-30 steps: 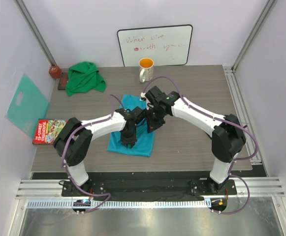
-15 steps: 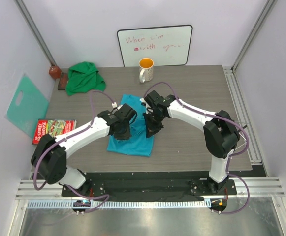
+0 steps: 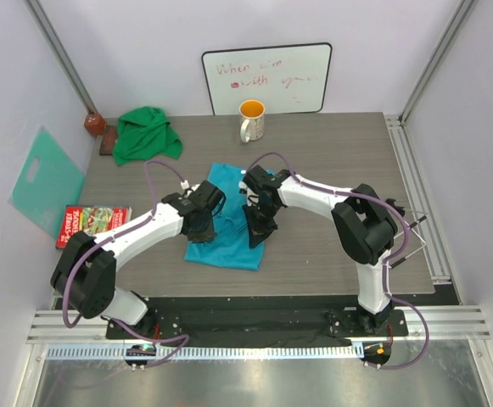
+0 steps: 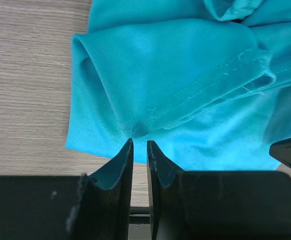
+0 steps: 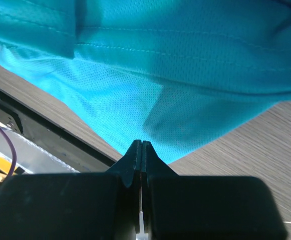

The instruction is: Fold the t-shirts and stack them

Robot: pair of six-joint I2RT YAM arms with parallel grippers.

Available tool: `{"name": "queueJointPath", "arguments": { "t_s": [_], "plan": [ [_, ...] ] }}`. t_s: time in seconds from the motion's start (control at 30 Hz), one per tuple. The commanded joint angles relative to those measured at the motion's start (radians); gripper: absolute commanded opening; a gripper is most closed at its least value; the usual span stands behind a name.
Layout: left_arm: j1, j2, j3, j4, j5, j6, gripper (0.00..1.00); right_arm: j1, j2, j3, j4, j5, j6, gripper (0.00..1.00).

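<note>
The turquoise t-shirt (image 3: 229, 246) lies partly folded at the table's middle, with hemmed layers showing in the left wrist view (image 4: 185, 75) and the right wrist view (image 5: 185, 60). The green t-shirt (image 3: 147, 133) sits crumpled at the back left. My left gripper (image 3: 202, 225) hovers over the turquoise shirt's left part; its jaws (image 4: 139, 145) stand a narrow gap apart with nothing between them. Over the shirt's right near corner, my right gripper (image 3: 257, 232) is shut (image 5: 141, 144), and no cloth shows between its fingers.
A mug (image 3: 251, 120) with an orange inside and a whiteboard (image 3: 267, 78) stand at the back. A mint plastic sheet (image 3: 47, 178) leans on the left wall above a red box (image 3: 91, 223). A brown object (image 3: 94, 124) sits in the back left corner. The table's front edge (image 5: 35, 125) is close to the right gripper.
The left arm swung its elbow outward, and its gripper shifted from the shirt's middle to its left part, jaws narrowing. The right gripper slid a little nearer along the shirt's right side.
</note>
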Motion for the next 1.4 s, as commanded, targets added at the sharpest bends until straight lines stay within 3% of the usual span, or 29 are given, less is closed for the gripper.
{"name": "queueJointPath", "arguments": {
  "t_s": [0.0,0.3,0.87,1.0,1.03,1.1,1.37],
  "plan": [
    [0.018,0.015,-0.003,0.048,-0.040,0.009,0.17,0.008,0.004,0.043,-0.017,-0.020,0.005,0.01],
    [0.021,0.029,-0.026,0.076,-0.057,0.029,0.25,0.016,0.050,0.071,-0.048,-0.021,-0.004,0.01],
    [0.019,0.051,-0.040,0.079,-0.068,0.040,0.25,0.016,0.078,0.084,-0.065,-0.032,-0.010,0.01],
    [0.019,0.068,-0.058,0.097,-0.069,0.037,0.18,0.017,0.086,0.087,-0.066,-0.040,-0.012,0.01],
    [0.021,0.081,-0.061,0.100,-0.071,0.035,0.08,0.017,0.087,0.087,-0.066,-0.040,-0.012,0.01],
    [0.019,0.101,-0.061,0.105,-0.075,0.032,0.00,0.016,0.092,0.089,-0.068,-0.040,-0.012,0.01],
    [0.021,0.109,-0.046,0.129,-0.104,0.020,0.00,0.017,0.106,0.091,-0.069,-0.055,-0.018,0.01]
  ]
}}
